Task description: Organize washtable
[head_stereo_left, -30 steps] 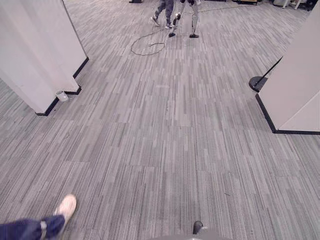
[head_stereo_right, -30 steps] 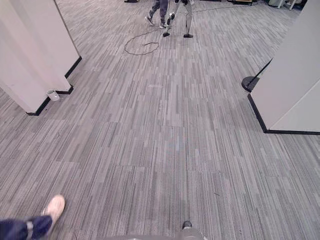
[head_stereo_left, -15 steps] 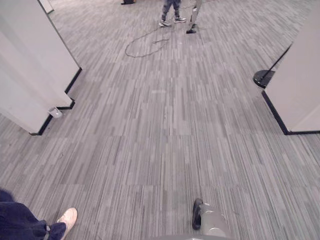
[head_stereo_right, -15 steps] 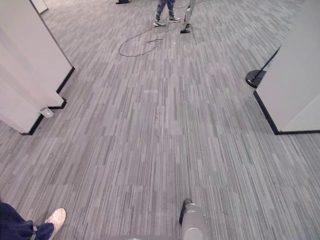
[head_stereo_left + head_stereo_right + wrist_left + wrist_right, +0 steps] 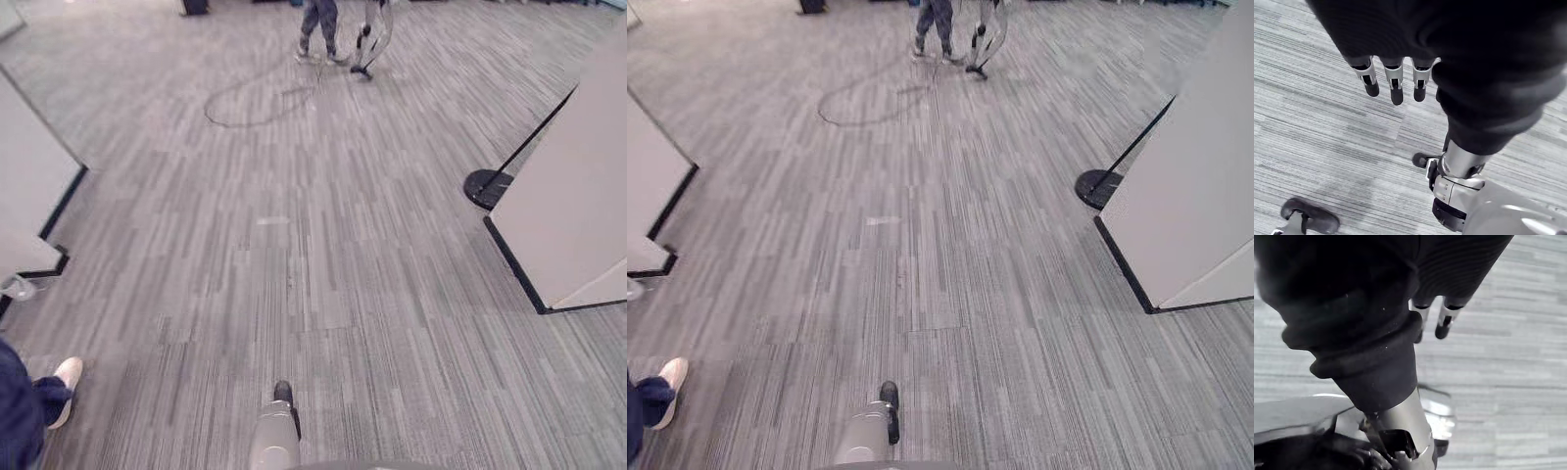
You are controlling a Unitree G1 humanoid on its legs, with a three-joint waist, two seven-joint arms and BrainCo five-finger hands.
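Observation:
No washtable or any of its things is in sight; grey striped carpet (image 5: pixel 323 255) lies ahead in the eye views. In the left wrist view my left hand (image 5: pixel 1394 81) hangs over the carpet with straight fingers and holds nothing. My right hand (image 5: pixel 1444 319) in the right wrist view also hangs over carpet, fingers straight and empty.
A white partition wall (image 5: pixel 27 186) stands at the left and another (image 5: pixel 573 186) at the right, with a black round stand base (image 5: pixel 487 187) by its corner. A person's white shoe (image 5: pixel 67 378) is at the lower left. Far ahead stand a person's legs (image 5: pixel 315 24) by a looped cable (image 5: pixel 245 106).
The whole picture has shifted, so the camera has moved: the left wall now sits at the view's edge. The person's shoe at the lower left lies further left.

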